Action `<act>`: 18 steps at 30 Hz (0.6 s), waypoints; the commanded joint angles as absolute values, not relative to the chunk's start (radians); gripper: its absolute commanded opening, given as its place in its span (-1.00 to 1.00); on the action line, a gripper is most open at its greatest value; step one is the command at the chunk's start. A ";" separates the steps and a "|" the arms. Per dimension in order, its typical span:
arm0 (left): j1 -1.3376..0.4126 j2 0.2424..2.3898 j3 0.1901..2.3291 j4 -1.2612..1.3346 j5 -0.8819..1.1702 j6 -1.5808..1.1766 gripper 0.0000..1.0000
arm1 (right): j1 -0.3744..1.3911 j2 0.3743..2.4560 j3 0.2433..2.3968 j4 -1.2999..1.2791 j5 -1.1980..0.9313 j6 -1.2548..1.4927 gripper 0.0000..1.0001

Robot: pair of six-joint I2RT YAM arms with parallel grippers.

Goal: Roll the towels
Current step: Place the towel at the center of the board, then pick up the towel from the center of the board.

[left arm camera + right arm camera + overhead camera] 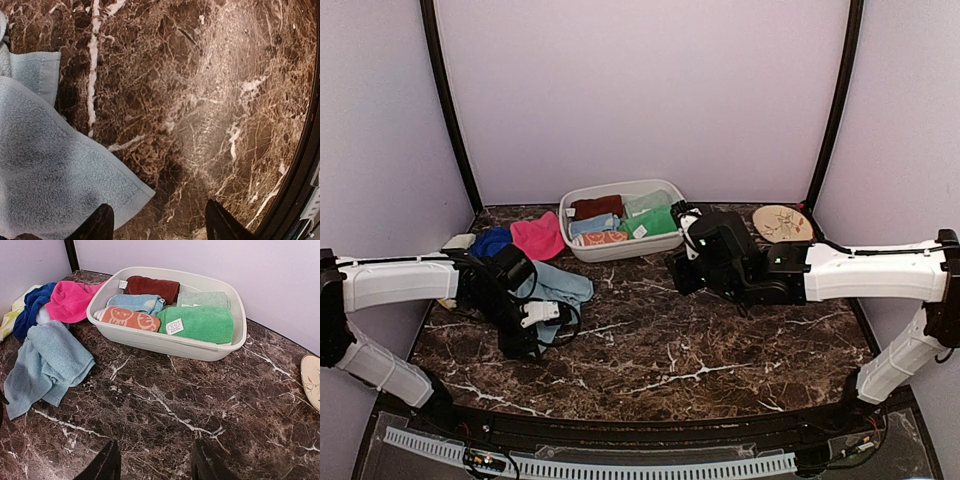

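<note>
A pale blue towel lies crumpled and unrolled on the marble table at the left. My left gripper hovers over its near corner, open, with the corner reaching in between the fingers; the left finger overlaps the towel's edge. A royal blue towel and a pink towel lie heaped behind it. My right gripper stands open over bare marble in front of the tub, holding nothing.
A white oval tub at the back centre holds rolled towels: dark red, green, pale green, light blue and orange-patterned. A round tan plate lies at the back right. Pale walls close three sides.
</note>
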State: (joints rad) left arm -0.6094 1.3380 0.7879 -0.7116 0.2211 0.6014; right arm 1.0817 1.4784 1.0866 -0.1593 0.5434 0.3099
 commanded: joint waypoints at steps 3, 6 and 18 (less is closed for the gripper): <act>-0.609 1.387 0.767 -0.678 0.171 0.680 0.23 | 1.080 1.469 1.111 -0.165 0.554 0.338 -0.06; -0.609 1.412 0.748 -0.659 0.164 0.687 0.15 | 1.078 1.457 1.105 -0.169 0.557 0.340 -0.08; -0.610 1.469 0.723 -0.564 0.148 0.668 -0.81 | 1.064 1.429 1.093 -0.167 0.553 0.348 -0.19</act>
